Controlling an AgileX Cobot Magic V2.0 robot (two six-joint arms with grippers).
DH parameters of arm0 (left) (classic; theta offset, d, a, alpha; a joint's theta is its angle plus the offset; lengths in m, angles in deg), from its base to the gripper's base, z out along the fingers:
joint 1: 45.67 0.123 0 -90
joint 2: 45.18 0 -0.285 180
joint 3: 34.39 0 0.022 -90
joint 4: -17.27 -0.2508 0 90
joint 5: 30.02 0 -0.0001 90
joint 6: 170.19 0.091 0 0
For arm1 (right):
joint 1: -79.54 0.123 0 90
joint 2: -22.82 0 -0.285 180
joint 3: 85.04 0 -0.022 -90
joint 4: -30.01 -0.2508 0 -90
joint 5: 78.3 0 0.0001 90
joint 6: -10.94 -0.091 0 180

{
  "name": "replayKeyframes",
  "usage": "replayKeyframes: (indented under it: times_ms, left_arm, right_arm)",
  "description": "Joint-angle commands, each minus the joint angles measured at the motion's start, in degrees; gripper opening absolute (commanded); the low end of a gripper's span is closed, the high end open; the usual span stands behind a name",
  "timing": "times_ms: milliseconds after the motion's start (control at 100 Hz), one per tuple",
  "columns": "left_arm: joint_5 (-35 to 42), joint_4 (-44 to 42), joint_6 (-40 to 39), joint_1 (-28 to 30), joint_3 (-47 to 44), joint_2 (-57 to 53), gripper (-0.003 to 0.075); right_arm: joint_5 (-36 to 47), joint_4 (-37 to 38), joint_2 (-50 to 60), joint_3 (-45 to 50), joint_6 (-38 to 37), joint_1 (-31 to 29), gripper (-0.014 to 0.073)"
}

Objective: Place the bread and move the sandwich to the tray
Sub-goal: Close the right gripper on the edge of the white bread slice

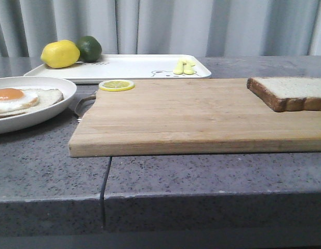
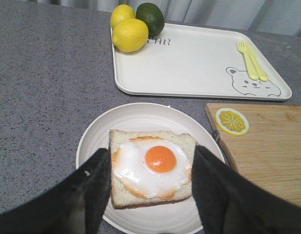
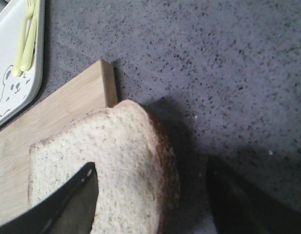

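Grey speckled stone makes the bench, and a wooden cutting board lies across its middle in the front view. The bread, a thick slice with a brown crust, lies flat at the 3 o'clock end of the board, and in the right wrist view its crust edge hangs a little over the board's end. The right hand is partly open above it: one finger is over the crumb of the slice, the other is over the bare bench beside it, and it holds nothing. I cannot tell whether a finger touches the slice.

At 9 o'clock from the board stands a round white plate. On it lies a slice of bread with a fried egg on top. The left hand is also open and holds nothing, with one finger at each side of this slice.

The white tray with a small bear drawing lies at 12 o'clock, behind the board. It carries two yellow lemons, a green lime and a pale yellow fork and spoon. A lemon slice lies on the board's far corner, near the plate.
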Motion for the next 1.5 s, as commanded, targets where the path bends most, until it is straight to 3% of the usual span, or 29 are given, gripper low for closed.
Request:
replayKeyframes:
  times_ms: [0,1260,1490]
  left_arm:
    - [4.0,1.0,-0.2,-0.4,1.9,0.3,0.0356]
    - [4.0,1.0,-0.2,-0.4,1.9,0.4,0.0356]
    - [4.0,1.0,-0.2,-0.4,1.9,0.4,0.0356]
  right_arm:
    - [-1.8,-2.7,0.3,-1.9,1.2,-0.3,0.0484]
    - [-10.0,-3.1,-4.8,-1.9,2.4,-0.3,0.0484]
    - [-9.7,-2.9,-4.8,-1.9,2.4,-0.3,0.0391]
